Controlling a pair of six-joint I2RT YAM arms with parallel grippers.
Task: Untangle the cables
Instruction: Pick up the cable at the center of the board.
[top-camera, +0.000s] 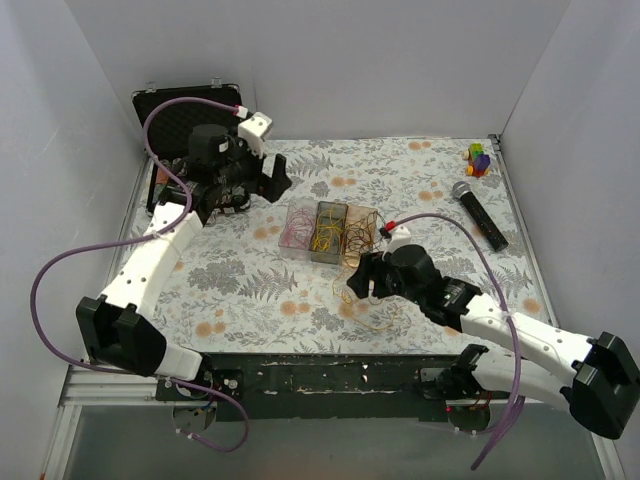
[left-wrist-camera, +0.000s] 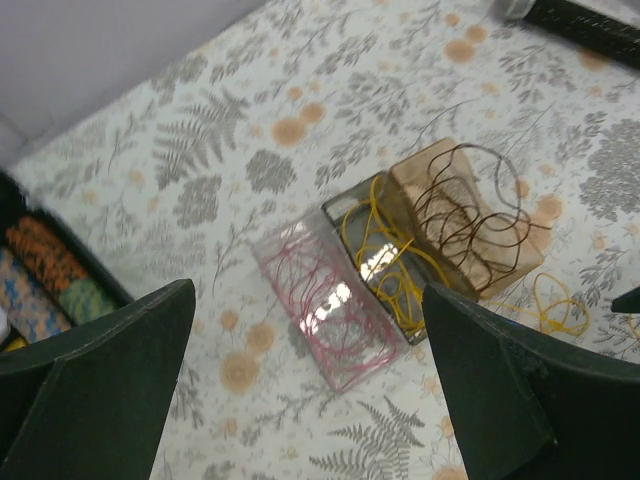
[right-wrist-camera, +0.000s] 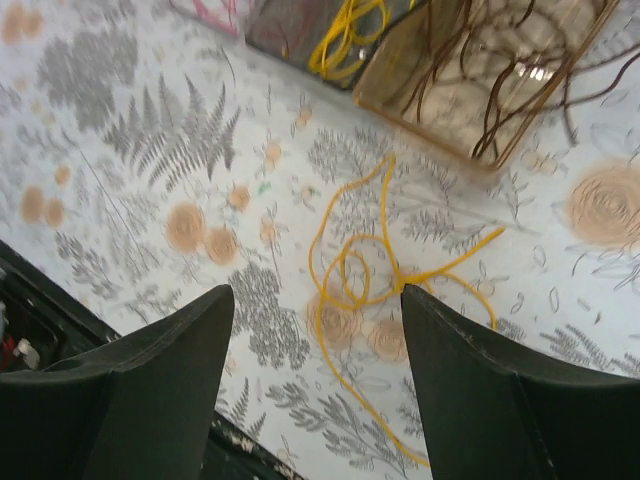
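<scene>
One loose yellow strand (right-wrist-camera: 395, 278) lies coiled on the flowered table (top-camera: 420, 180) near the front edge, apart from the other cables (top-camera: 325, 238). The right gripper (right-wrist-camera: 316, 300) hangs directly over it, jaws wide and holding nothing. Judging by this, the step in hand is picking that strand up.

The best place to pinch looks like the knot where its loops cross, since a single thin run could slip between the pads. Come straight down, close just above the cloth, and avoid bunching the fabric.

Just beyond stands a row of three small boxes. The brown box (right-wrist-camera: 390, 80) is nearest the strand, with dark wires spilling over its rim. Next is the middle box (left-wrist-camera: 345, 213) holding yellow wires, then the clear box (left-wrist-camera: 268, 255) with pink ones. The lift should clear the brown loops before reaching the yellow compartment, or they may snag.

Farther back on the left, the left gripper (left-wrist-camera: 308, 300) is raised, fully spread and empty, well out of the path.
</scene>
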